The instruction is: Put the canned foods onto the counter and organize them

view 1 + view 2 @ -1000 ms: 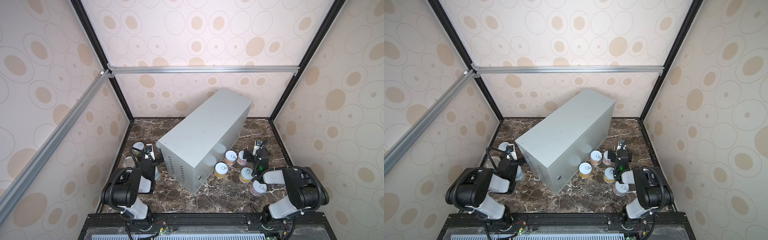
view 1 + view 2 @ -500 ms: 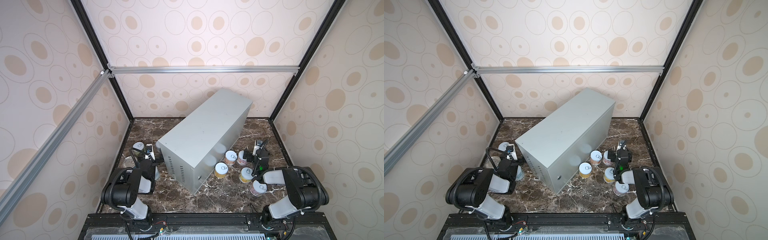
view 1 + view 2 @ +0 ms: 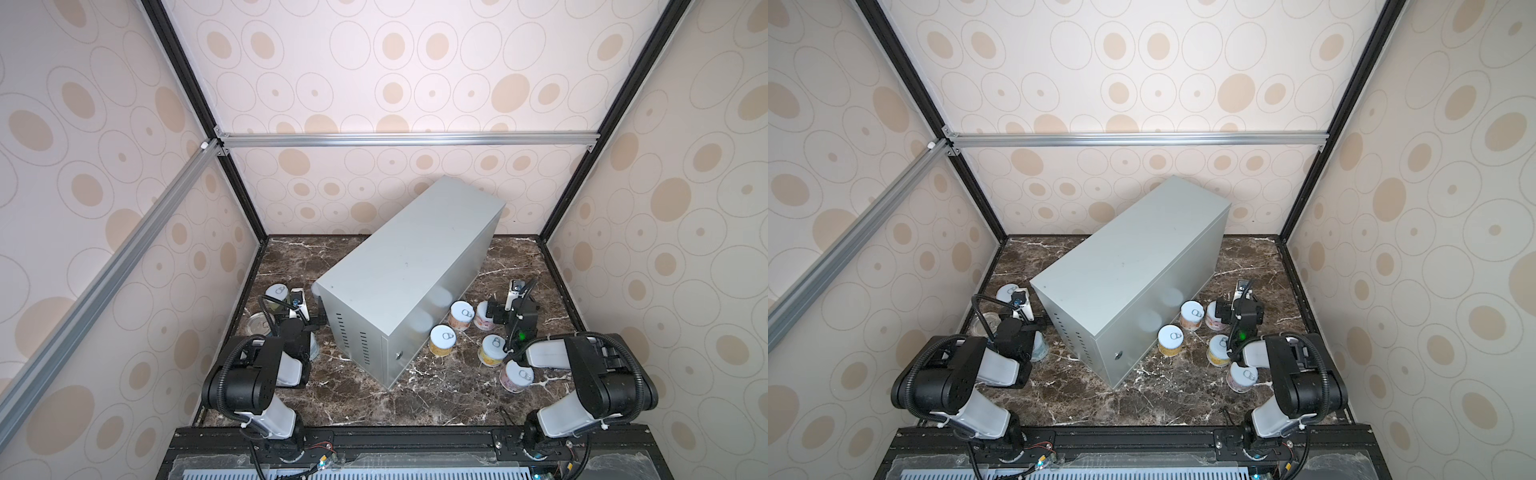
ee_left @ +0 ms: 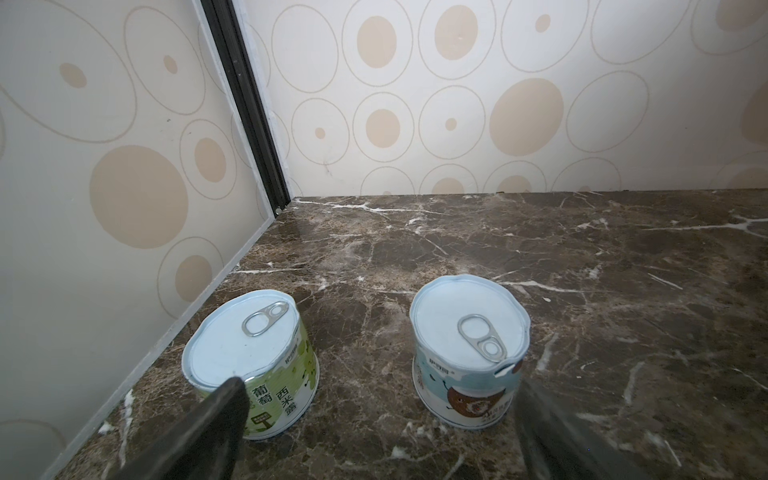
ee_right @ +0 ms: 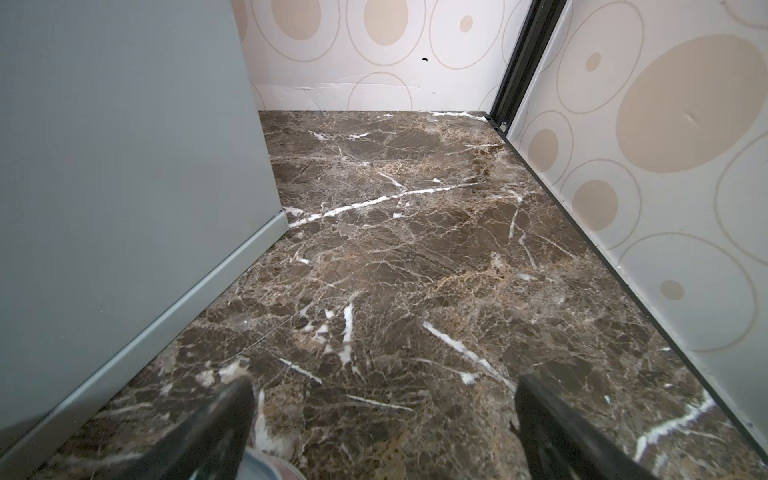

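The grey metal counter (image 3: 399,270) sits slantwise in the middle of the marble surface (image 3: 374,399), its slotted end turned towards the robot. Every can I can make out stands upright on the marble around it. On the right, just beside the counter's long wall, is a cluster of five short cans (image 3: 442,340) with pale pull-tab lids. The right jaws hang low over the far end of that cluster and partly hide a pink-labelled can (image 3: 481,318) in both top views. In the right wrist view the dark fingers (image 5: 224,415) are spread wide with marble and a bit of a can's rim between them, and the counter's wall (image 5: 104,166) close on one side. On the left, a short can (image 3: 277,293) stands near the side wall, and another (image 3: 312,351) is half hidden under the arm. In the left wrist view a green-labelled can (image 4: 249,357) sits by the wall with a blue-labelled can (image 4: 469,353) apart from it. The left jaws gape wide and hold nothing, and the blue-labelled can stands ahead of the gap.
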